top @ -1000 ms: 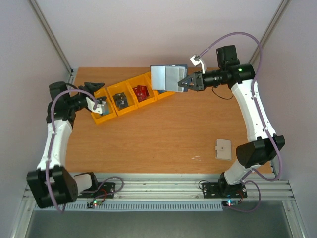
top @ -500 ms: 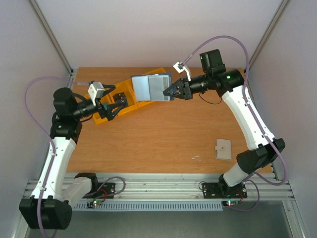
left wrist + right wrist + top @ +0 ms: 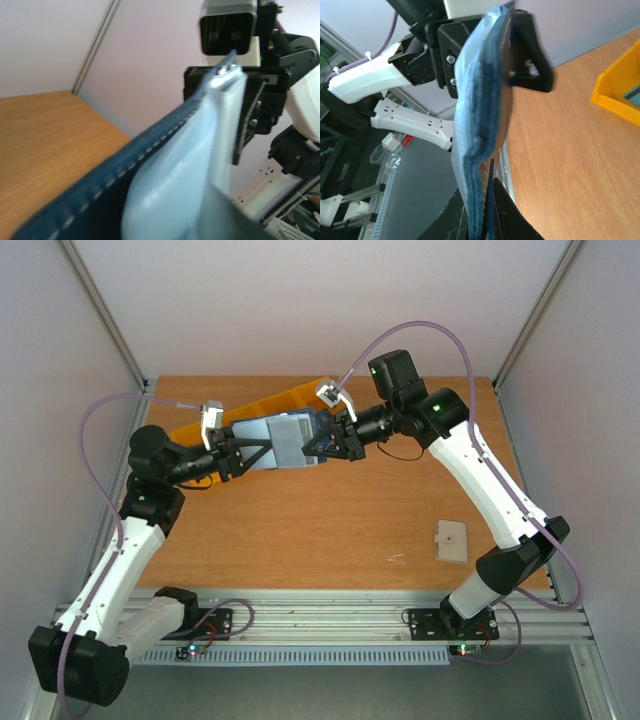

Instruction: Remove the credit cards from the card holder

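The left arm reaches up from the near-left corner toward the middle of the wooden surface (image 3: 330, 530). Its left tool (image 3: 255, 453) is closing around the left end of the card holder (image 3: 288, 440). In the right wrist view the right tool's two black fingers (image 3: 530, 60) press against opposite faces of the holder (image 3: 482, 125), which is seen edge-on there. The holder hangs in the air between the two arms, off the surface, over the far middle part of it. It lies open, with its lighter blue-grey inner side turned up toward the top camera and its navy outer side with pale stitching showing in the left wrist view (image 3: 100, 185). Just behind it in the top view stands a yellow bin (image 3: 265, 405) at the far edge of the surface. The same bin appears at the right edge of the right wrist view (image 3: 617, 87). The right tool (image 3: 325, 440) grips the holder's right end, and in the left wrist view its fingers (image 3: 250, 120) close on the holder's far tip. The right arm bends back from there to its base at the near right. A beige square pad (image 3: 451, 541) lies flat on the surface near the right arm, well apart from the holder.
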`<state>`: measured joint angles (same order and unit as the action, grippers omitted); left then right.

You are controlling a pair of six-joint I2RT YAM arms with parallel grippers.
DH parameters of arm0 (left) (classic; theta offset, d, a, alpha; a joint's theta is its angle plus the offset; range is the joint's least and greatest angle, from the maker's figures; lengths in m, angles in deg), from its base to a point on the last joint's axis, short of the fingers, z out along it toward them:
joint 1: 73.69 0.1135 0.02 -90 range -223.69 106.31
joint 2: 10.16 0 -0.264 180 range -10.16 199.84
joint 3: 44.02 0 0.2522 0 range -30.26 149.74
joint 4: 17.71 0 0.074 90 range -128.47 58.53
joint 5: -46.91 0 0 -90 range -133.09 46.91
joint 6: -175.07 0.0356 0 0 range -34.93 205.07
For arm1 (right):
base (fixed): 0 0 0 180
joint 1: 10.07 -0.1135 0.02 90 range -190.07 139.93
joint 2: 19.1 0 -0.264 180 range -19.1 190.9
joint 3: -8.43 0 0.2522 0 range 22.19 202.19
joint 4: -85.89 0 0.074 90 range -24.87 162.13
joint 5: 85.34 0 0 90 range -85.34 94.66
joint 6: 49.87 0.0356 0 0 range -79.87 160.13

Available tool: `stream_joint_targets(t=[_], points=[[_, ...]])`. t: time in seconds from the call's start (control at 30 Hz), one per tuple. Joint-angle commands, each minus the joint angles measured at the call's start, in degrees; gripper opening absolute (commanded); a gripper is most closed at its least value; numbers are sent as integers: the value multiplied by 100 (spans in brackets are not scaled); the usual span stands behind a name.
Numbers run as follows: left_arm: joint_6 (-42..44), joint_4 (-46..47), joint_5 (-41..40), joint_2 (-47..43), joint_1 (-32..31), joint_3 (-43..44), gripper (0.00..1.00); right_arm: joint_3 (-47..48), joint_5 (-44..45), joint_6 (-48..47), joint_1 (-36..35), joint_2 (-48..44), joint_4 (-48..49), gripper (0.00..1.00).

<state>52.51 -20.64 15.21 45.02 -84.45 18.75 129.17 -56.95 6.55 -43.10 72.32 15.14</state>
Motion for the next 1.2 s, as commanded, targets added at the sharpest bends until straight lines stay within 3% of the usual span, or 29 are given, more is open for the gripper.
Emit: stream_joint_targets(t=[0.0,0.03,0.07,0.23,0.3,0.4,0.5,0.7,1.17], points=[[68,429,29,29,-216,91,18,4,319,-52,-164,-53,169,3],[138,421,152,21,-267,111,5,-24,450,47,-171,-53,268,5],[248,412,204,-4,-304,116,1,-62,573,144,-176,-59,382,8],[460,558,103,-189,-318,82,0,-311,500,266,-62,-370,990,34],[514,641,85,-261,-307,73,0,-588,271,414,92,-560,1345,40],[538,713,36,-297,-306,78,0,-592,-230,355,305,-587,1128,45],[637,690,75,-336,-312,90,0,-564,-525,245,548,-610,854,48],[729,684,71,-365,-309,66,0,-578,1,633,560,-548,1090,45],[776,618,52,-403,-304,20,0,-600,866,712,-30,-330,1552,46]])
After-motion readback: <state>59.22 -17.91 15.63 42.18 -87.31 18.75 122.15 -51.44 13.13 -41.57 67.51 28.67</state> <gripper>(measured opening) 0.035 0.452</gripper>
